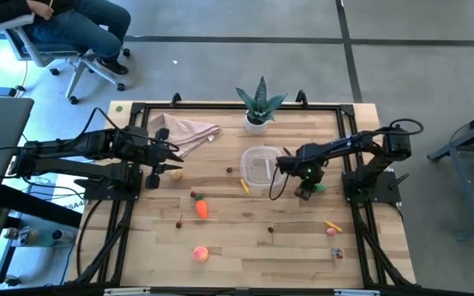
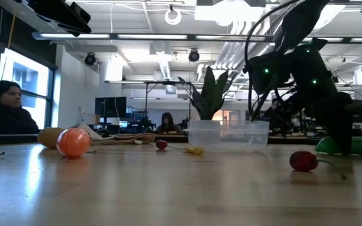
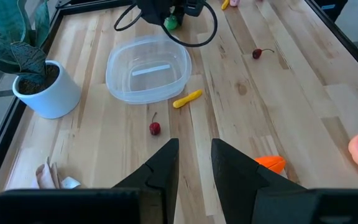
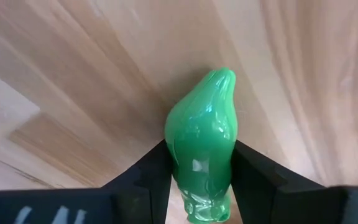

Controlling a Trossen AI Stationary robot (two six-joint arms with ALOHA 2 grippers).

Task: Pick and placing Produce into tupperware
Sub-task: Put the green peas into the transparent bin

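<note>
The green pod [image 4: 201,146] sits clamped between the right gripper [image 1: 306,190] fingers, low over the wooden table [image 1: 245,247], with the one clear tupperware [image 1: 259,164] just beside it, empty. The left gripper [image 3: 194,163] waits well apart, fingers slightly parted, holding nothing. One potted plant [image 1: 258,105], one cloth [image 1: 183,131]; office room behind.
</note>
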